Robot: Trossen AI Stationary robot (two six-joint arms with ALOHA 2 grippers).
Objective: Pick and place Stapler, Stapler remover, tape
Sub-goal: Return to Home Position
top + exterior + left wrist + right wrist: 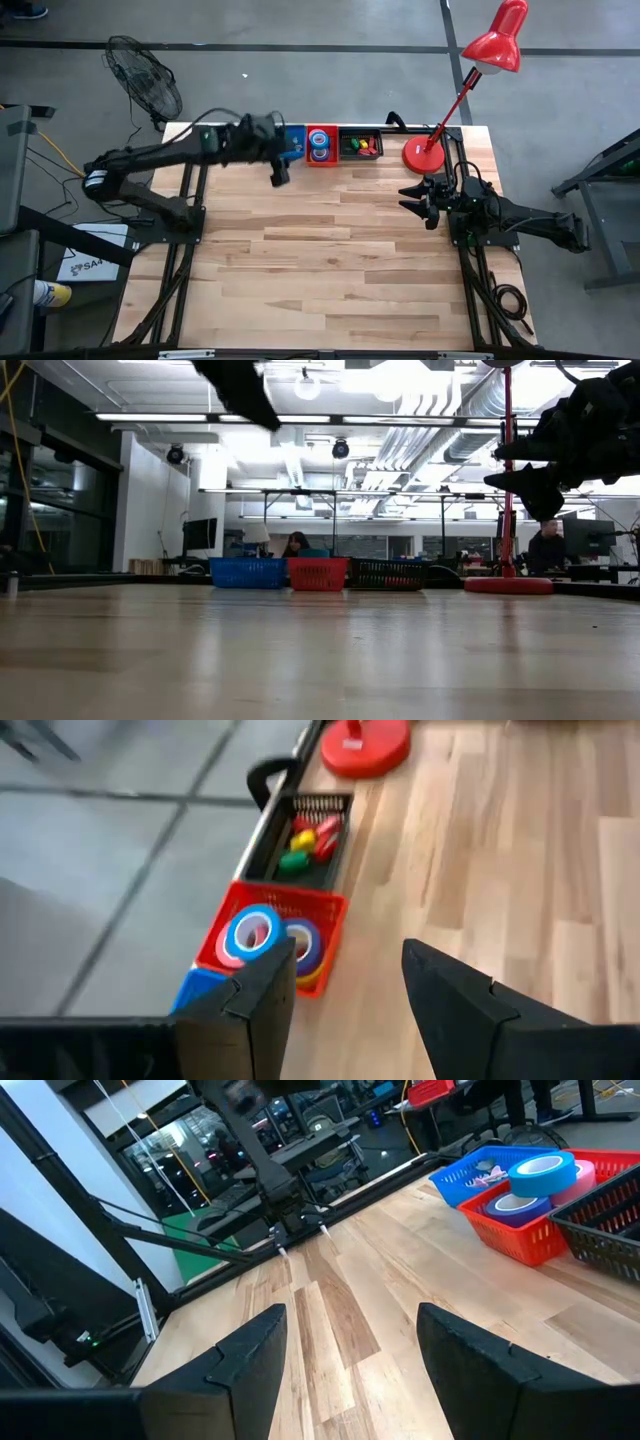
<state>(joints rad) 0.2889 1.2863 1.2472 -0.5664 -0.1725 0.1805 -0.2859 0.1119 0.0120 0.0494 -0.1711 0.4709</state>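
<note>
At the desk's far edge, the tape rolls [320, 146] lie in the red basket [322, 163] between a blue basket [296, 140] and a black basket [345, 157], the left gripper [348, 965] hovering close by, fingers apart and empty, the right gripper [411, 198] equally spread beside the lamp base [424, 156].

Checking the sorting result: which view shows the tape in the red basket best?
The left wrist view: it looks down into the red basket, showing the tape rolls with hollow centres. The right wrist view sees them from the side; the high view, small rings; the low view, only the basket's wall.
</note>
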